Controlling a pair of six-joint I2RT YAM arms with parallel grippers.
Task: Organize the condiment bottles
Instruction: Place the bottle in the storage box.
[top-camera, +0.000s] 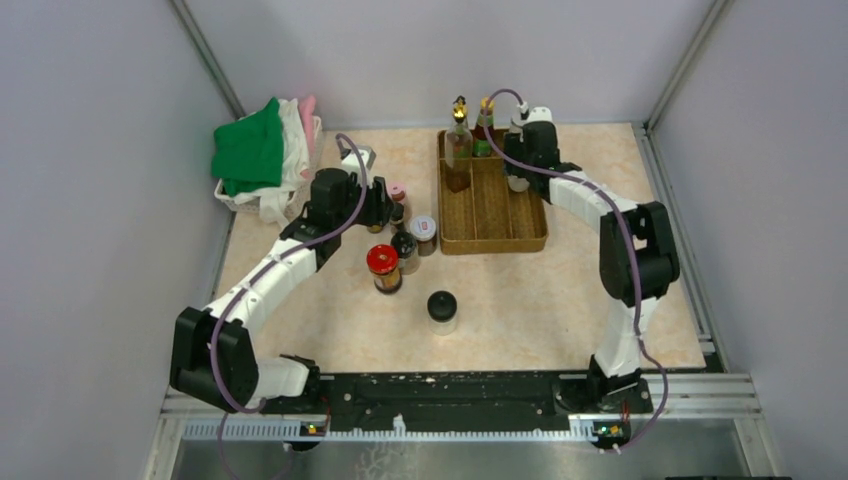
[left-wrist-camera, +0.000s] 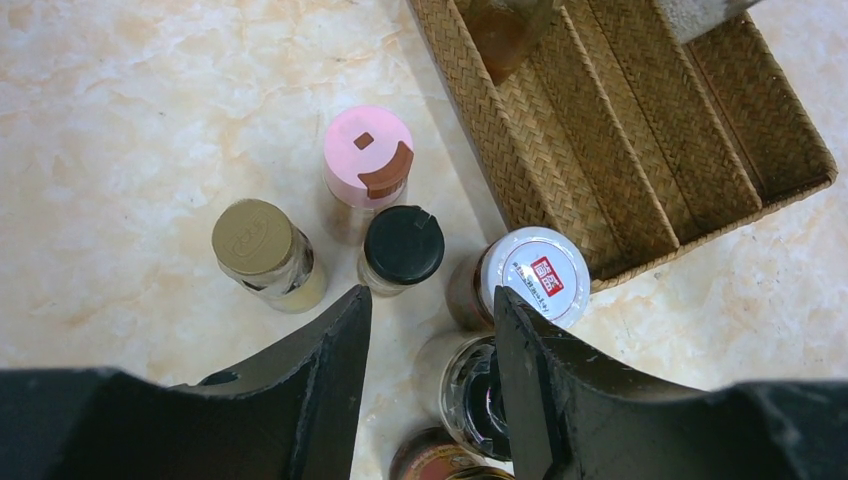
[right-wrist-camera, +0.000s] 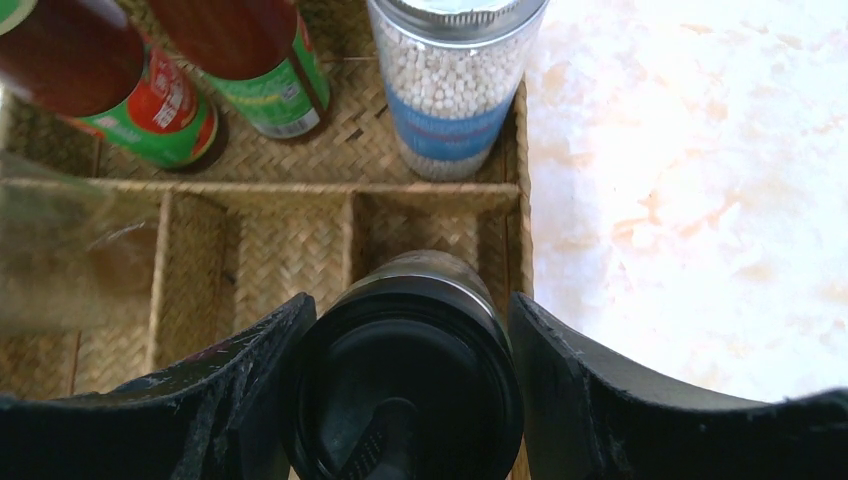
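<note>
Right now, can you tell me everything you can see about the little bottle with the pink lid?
The pink-lidded bottle stands upright on the marbled table, seen from above. Its round lid looks plastic, with a brown flip tab at the edge and a small brown square mark. Its body is mostly hidden. It stands a little off the side of the woven tray, right beside a black-capped jar. No jaws touch it.

Woven tray (left-wrist-camera: 650, 170); glossy tabletop (left-wrist-camera: 120, 110); pink-capped bottle (left-wrist-camera: 367, 155), plastic.

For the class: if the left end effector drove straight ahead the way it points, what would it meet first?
Probably the black-capped jar beside the pink-capped bottle; depth is unclear.
</note>
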